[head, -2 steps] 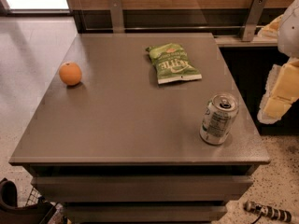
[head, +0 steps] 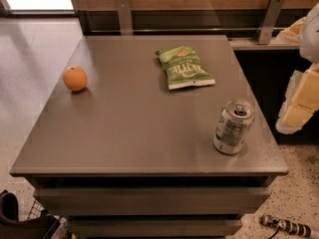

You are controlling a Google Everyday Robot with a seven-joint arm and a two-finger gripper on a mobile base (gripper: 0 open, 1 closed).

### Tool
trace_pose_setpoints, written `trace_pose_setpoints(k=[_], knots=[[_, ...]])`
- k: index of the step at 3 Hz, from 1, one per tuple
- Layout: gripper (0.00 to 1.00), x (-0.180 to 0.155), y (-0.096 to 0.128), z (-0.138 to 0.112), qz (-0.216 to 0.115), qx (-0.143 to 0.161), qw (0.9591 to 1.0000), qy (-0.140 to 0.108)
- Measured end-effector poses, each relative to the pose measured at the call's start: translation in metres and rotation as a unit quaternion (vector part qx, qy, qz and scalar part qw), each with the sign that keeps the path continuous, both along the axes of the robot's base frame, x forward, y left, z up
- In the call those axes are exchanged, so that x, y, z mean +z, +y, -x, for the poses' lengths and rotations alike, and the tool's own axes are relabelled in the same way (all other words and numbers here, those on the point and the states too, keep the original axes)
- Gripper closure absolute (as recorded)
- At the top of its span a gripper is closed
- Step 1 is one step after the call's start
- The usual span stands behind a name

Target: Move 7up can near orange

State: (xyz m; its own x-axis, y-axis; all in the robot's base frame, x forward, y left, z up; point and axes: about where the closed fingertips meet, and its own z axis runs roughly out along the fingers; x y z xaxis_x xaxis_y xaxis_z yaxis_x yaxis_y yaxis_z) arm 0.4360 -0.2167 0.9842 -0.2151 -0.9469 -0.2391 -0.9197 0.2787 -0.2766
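The 7up can (head: 233,127) stands upright near the table's front right corner, silver-white with a text panel and a pull-tab top. The orange (head: 75,78) sits near the table's left edge, far from the can. My gripper (head: 303,99) shows as a white and cream-yellow shape at the right edge of the camera view. It is off the table, to the right of the can and apart from it, and holds nothing that I can see.
A flat green chip bag (head: 185,67) lies at the back middle of the grey table (head: 129,138). A wooden wall with metal brackets (head: 269,19) runs behind. A dark counter stands to the right. Floor clutter lies at the bottom corners.
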Motion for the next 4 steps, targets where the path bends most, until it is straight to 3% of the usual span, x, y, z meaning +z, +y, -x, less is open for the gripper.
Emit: trace_pose_setpoints(k=[1,2,3,4], knots=[[0.00,-0.007,-0.004,0.006,-0.041,0.003,0.9992,-0.006],[0.00,-0.033,-0.020,0.011,-0.112,0.008,0.9935,-0.018],[0.00,-0.061,-0.023,0.008,-0.206,0.024,0.9778,-0.031],[0.00,-0.076,-0.012,-0.002,-0.311,0.025,0.9494,-0.036]])
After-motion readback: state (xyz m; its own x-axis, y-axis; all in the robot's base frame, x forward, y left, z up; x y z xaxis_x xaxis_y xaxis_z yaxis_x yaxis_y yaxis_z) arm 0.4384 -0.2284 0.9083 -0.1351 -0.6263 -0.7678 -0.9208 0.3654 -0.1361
